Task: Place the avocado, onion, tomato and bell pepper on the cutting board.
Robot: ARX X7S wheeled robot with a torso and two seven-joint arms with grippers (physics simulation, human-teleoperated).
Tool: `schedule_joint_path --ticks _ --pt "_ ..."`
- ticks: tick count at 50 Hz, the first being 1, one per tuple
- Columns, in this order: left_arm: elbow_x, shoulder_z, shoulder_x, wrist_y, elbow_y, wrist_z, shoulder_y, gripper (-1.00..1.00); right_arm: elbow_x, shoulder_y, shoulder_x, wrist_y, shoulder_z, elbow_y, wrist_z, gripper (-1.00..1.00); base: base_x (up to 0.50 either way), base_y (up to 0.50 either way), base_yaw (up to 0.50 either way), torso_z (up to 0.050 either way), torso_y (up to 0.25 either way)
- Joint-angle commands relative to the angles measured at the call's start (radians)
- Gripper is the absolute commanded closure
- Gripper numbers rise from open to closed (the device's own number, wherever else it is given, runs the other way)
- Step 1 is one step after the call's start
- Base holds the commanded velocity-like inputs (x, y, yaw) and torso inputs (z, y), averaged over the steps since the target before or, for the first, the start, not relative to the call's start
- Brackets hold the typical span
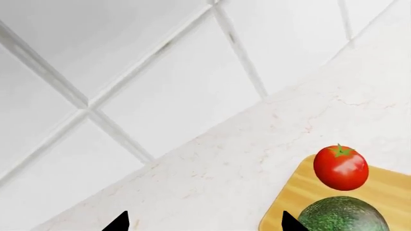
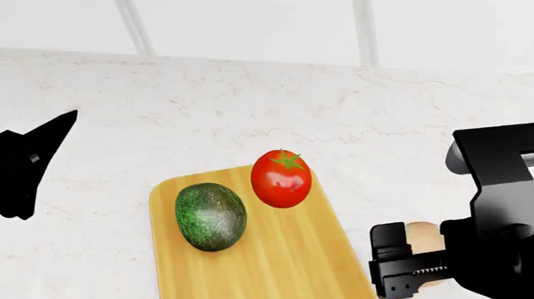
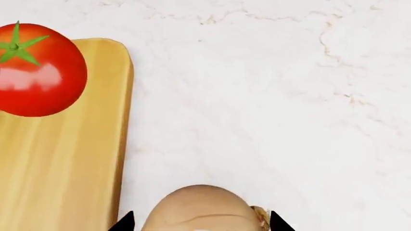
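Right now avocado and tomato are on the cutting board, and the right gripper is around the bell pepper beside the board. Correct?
Not quite. The right gripper is around the onion, not the bell pepper; the right wrist view shows the pale tan bulb between its fingertips. The avocado and tomato are on the cutting board.

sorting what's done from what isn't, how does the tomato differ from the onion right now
The tomato is glossy bright red with a green calyx; the onion is pale tan and matte. The tomato rests on the cutting board beside the avocado; the onion is off the board, over the marble counter past its edge. The tomato sits free, while the onion lies between the right gripper's fingers. Both are round and smooth.
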Motion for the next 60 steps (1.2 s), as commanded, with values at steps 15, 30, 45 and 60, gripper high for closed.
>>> schedule_joint_path --ticks 15,30,45,60 --pt "-0.008 -0.004 -0.006 0.004 0.005 -0.004 -0.008 -1.0 0.031 -0.006 0.031 -0.005 0.004 -0.026 0.043 1.0 0.0 0.0 0.0 0.0 0.0" --pt "-0.018 -0.006 -0.007 0.002 0.005 -0.007 -0.022 -1.0 0.184 0.154 0.047 0.111 0.02 -0.109 0.174 1.0 0.0 0.0 0.0 0.0 0.0" --pt "-0.021 -0.005 -0.01 0.003 0.004 -0.009 -0.023 -1.0 0.19 0.16 -0.016 0.113 0.008 -0.167 0.154 1.0 0.0 0.0 0.0 0.0 0.0" --pt "-0.019 -0.003 -0.013 0.007 0.005 -0.009 -0.019 -1.0 0.072 0.122 -0.085 0.081 -0.014 -0.152 0.048 1.0 0.0 0.0 0.0 0.0 0.0"
